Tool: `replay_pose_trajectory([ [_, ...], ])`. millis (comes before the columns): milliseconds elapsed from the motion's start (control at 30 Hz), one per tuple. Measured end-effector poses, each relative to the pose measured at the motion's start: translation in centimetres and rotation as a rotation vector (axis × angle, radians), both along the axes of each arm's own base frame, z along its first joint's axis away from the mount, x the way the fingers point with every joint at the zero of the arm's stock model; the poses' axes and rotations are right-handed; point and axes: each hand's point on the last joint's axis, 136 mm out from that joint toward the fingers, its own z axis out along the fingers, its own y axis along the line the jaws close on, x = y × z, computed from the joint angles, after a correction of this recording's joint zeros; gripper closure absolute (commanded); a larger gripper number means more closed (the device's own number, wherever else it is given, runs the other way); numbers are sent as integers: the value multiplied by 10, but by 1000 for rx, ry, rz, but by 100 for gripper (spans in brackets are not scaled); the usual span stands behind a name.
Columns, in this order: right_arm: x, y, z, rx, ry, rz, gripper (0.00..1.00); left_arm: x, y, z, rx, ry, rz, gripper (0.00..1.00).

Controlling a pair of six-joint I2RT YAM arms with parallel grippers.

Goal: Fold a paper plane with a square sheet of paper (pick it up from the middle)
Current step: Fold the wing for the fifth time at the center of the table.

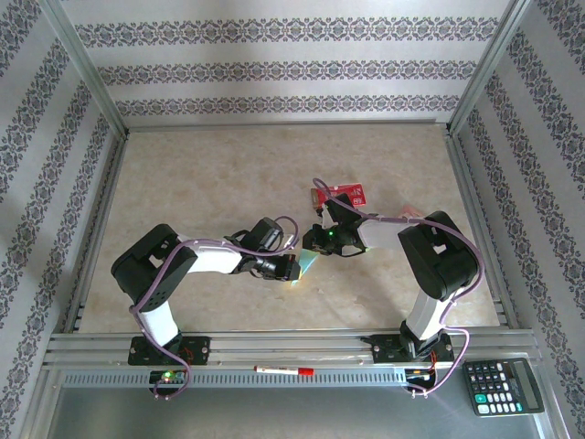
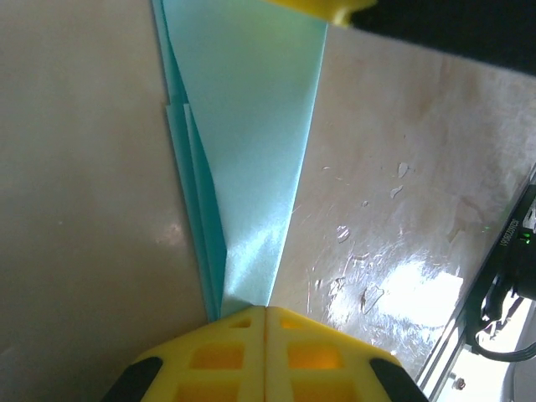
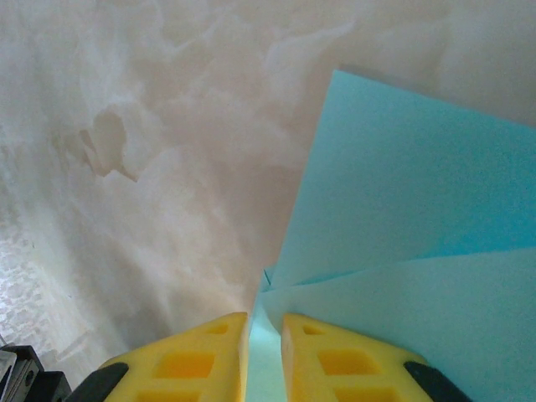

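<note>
The light-blue paper (image 1: 308, 266) is folded into a narrow, layered, pointed shape and sits between the two grippers at mid-table. My left gripper (image 1: 295, 267) is shut on its narrow tip (image 2: 251, 293); the jaws (image 2: 265, 308) meet with the paper (image 2: 251, 151) fanning out from them. My right gripper (image 1: 321, 242) is at the other end. Its jaws (image 3: 265, 318) stand a small gap apart with an edge of the paper (image 3: 402, 251) running into that gap. A yellow fingertip (image 2: 322, 7) of the right gripper shows at the top of the left wrist view.
A red packet (image 1: 345, 194) lies just behind the right gripper. A calculator (image 1: 503, 386) and a red-capped pen (image 1: 283, 370) rest on the front rail. Patterned walls and metal frame posts enclose the beige tabletop (image 1: 210, 174).
</note>
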Motion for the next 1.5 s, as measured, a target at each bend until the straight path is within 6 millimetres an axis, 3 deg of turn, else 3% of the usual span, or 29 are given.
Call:
replay_pose_trajectory([
  [1067, -9, -1, -6, -14, 47, 29, 83, -22, 17, -1, -16, 19, 13, 97],
  [1500, -9, -1, -6, -20, 46, 34, 83, -41, 33, -1, 37, 77, 12, 97],
])
